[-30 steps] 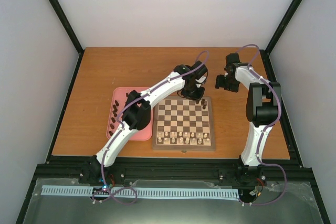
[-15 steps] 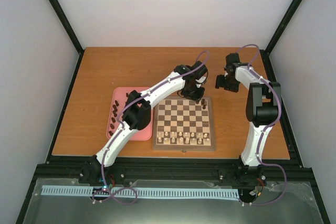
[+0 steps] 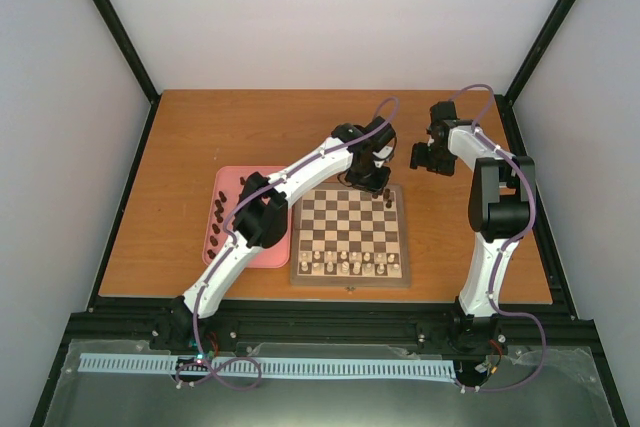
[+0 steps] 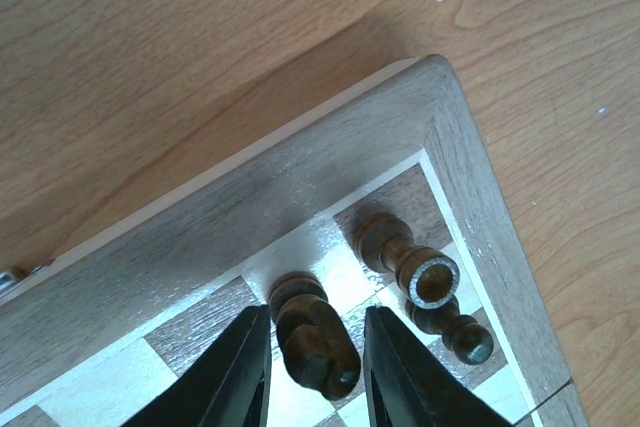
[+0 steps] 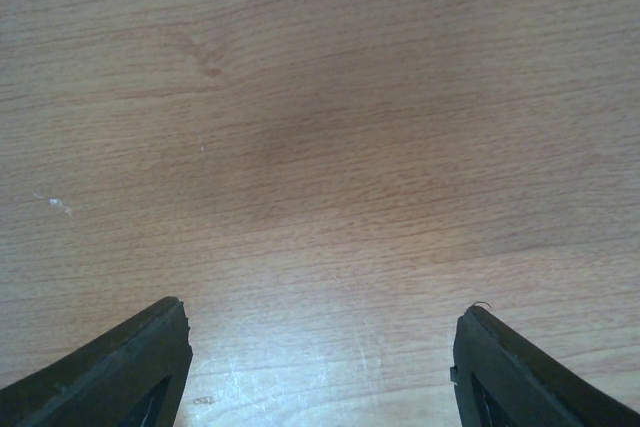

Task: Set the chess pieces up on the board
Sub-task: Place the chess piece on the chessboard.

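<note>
left gripper (image 4: 313,319): you have it low over the board's far right corner, one of the fingers (image 4: 240,372) on each side of a single dark piece. The slivers between pad and piece are too thin to read, so you can't tell whether it pinches or stands just clear.
dark piece (image 4: 315,342): dark brown with a knight-like top. Its base is on the light back-row square next to the corner.
rook (image 4: 408,259): dark and upright on the corner square, just beside the flanked piece and apart from it.
pawn (image 4: 455,332): dark, on the right-edge square one step nearer your arm bases than the rook.
board (image 3: 350,227): flat on the table, middle squares bare, just right of the pink tray.
pale pieces (image 3: 345,265): along the two near rows.
spare dark pieces (image 3: 216,219): clustered on the tray's left side, well apart from the board.
pink tray (image 3: 268,255): right by the board's left edge, partly under your left arm. You can't tell if they touch.
right gripper (image 3: 420,159): off the board, beyond its far right corner, over bare table (image 5: 320,147). Its fingers are spread wide with nothing between them.
</note>
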Robot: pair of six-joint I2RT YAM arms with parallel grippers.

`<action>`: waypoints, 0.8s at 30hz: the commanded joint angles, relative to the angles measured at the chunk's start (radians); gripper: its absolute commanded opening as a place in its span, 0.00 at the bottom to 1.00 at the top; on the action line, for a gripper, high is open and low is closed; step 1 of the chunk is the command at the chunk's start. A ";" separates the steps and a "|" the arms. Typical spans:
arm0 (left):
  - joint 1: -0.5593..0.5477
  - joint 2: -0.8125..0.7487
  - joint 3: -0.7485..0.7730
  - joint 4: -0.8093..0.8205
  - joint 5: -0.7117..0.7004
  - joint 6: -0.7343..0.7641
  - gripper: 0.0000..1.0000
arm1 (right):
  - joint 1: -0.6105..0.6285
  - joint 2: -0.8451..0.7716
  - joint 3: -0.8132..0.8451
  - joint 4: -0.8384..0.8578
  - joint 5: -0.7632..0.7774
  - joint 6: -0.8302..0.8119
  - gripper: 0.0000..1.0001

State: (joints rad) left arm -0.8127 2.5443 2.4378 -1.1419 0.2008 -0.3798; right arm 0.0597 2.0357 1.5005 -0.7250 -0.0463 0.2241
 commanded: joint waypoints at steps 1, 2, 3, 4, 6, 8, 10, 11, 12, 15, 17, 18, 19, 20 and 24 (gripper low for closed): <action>-0.005 0.011 0.040 0.006 0.039 0.003 0.28 | 0.006 0.007 0.016 0.007 -0.008 -0.008 0.72; -0.005 0.012 0.040 0.008 0.045 0.002 0.29 | 0.006 0.007 0.014 0.007 -0.010 -0.007 0.72; -0.006 0.013 0.040 0.009 0.048 0.001 0.29 | 0.006 0.005 0.015 0.007 -0.009 -0.008 0.72; -0.006 0.013 0.039 0.011 0.052 -0.001 0.29 | 0.007 0.005 0.013 0.007 -0.011 -0.008 0.72; -0.008 0.015 0.038 0.014 0.064 -0.004 0.29 | 0.006 0.005 0.013 0.007 -0.010 -0.008 0.72; -0.007 0.018 0.035 0.020 0.078 -0.009 0.29 | 0.006 0.004 0.012 0.007 -0.012 -0.008 0.72; -0.008 0.021 0.035 0.021 0.083 -0.012 0.29 | 0.007 0.005 0.012 0.007 -0.013 -0.008 0.72; -0.008 0.022 0.034 0.021 0.080 -0.013 0.29 | 0.007 0.003 0.013 0.007 -0.013 -0.009 0.72; -0.008 0.022 0.033 0.019 0.076 -0.012 0.29 | 0.007 0.003 0.011 0.007 -0.013 -0.009 0.72; -0.007 0.019 0.033 0.014 0.054 -0.008 0.30 | 0.006 0.002 0.010 0.009 -0.011 -0.009 0.72; -0.008 0.016 0.031 0.011 0.037 -0.002 0.30 | 0.006 0.002 0.010 0.009 -0.013 -0.009 0.72; -0.008 0.016 0.030 0.009 0.028 0.000 0.30 | 0.007 0.003 0.010 0.009 -0.013 -0.009 0.72; -0.008 0.015 0.028 0.008 0.023 0.001 0.30 | 0.006 0.003 0.009 0.009 -0.013 -0.009 0.72; -0.008 0.014 0.027 0.007 0.018 0.001 0.30 | 0.006 0.004 0.009 0.009 -0.014 -0.010 0.72; -0.008 0.012 0.023 0.008 0.004 0.002 0.30 | 0.006 0.006 0.009 0.010 -0.016 -0.009 0.72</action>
State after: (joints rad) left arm -0.8146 2.5446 2.4374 -1.1362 0.2310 -0.3809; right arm 0.0597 2.0357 1.5005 -0.7246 -0.0616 0.2241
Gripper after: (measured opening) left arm 0.296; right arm 0.719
